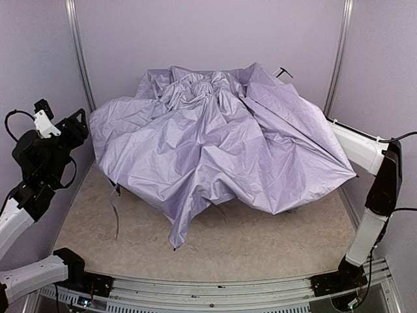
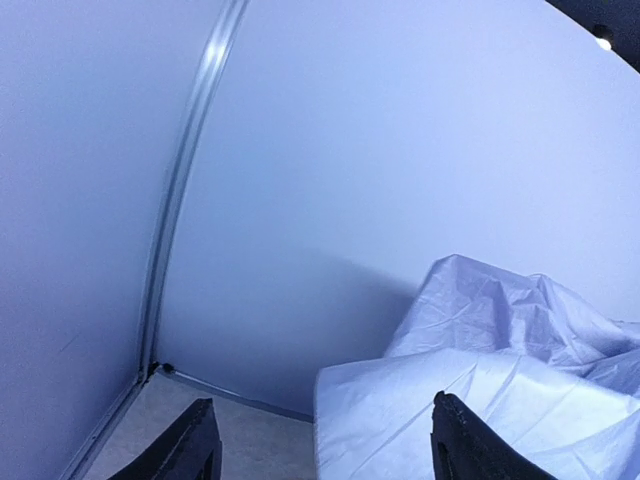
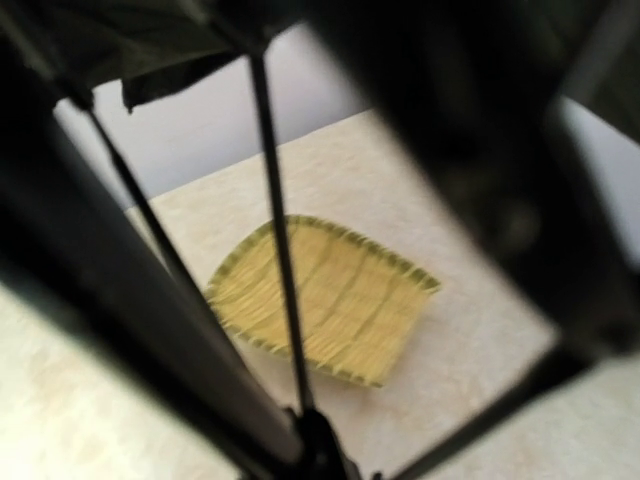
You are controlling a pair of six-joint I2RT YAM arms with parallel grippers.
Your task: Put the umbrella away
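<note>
Umbrella (image 1: 215,150) sprawls open across our table (image 1: 260,241); our left fingers (image 2: 195,445) gape empty, the right fingers' state we cannot tell beneath the canopy, where ribs might snag them.

left arm (image 1: 40,160) — black, white links; right arm (image 1: 384,179) — white, black | cables (image 1: 400,137): black

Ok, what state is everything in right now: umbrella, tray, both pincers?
Pale silver-lilac crinkly fabric umbrella: spread out, not folded, canopy slumped and crumpled over the table.
Woven straw tray: flat on the table under the canopy, empty.
Left pincer: open, holding nothing, raised beside the canopy.
Right pincer: under the canopy, can't tell whether it is open or closed, or holding anything.
</note>
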